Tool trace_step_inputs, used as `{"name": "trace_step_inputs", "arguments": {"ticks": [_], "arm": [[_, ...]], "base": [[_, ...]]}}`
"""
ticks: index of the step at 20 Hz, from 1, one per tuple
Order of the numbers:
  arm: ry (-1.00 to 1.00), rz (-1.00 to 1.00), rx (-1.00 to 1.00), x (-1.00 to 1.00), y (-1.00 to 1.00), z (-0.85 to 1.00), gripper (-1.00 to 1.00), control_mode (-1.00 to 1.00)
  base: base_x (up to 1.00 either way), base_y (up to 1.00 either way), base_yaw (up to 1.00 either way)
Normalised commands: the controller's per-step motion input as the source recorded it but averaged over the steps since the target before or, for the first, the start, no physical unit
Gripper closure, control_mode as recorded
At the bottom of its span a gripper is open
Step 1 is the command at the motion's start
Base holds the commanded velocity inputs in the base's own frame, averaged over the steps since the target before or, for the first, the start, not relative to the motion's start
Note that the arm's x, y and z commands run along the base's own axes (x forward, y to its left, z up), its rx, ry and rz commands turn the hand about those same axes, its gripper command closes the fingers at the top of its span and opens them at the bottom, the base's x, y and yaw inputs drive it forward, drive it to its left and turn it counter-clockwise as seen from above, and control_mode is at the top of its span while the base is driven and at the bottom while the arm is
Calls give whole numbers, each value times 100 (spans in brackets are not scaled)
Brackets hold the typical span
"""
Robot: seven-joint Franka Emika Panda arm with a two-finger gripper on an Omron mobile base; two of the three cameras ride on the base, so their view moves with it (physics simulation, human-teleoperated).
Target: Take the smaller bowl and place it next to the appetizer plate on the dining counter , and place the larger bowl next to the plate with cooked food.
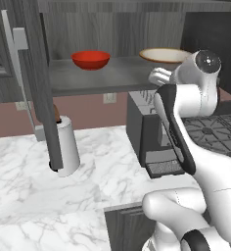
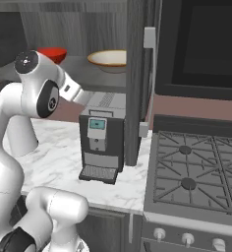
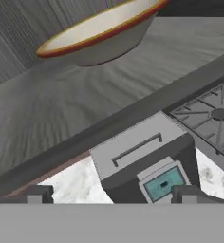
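Gripper [image 3: 111, 194] jaws stood wide apart, empty, at frame bottom. Larger bowl [image 3: 102, 33], upper frame, looked rigid, glossy, breakable; grab its rim.

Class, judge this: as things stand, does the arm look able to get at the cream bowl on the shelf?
Probably yes: the cream bowl sits in the open cabinet, the open fingers just below shelf level, with nothing between.
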Motion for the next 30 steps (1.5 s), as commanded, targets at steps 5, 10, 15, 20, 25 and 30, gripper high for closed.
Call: {"name": "trace_step_inputs", "arguments": {"ticks": [5,10,15,20,25,30], "arm": [[-5,-3,18,1,-25,70,-100,-100],[-11,-1,12,25,-21,27,-100,-100],[-9,-4,5,57,-14,1,-100,-100],[4,-6,0,63,-11,2,-100,-100],[17,-1,0,59,-7,9,-100,-100],[16,0,0,74,-7,2,-100,-100]], "base": [[0,0,0],[0,0,0],[0,0,0],[0,0,0],[0,0,0],[0,0,0]]}}
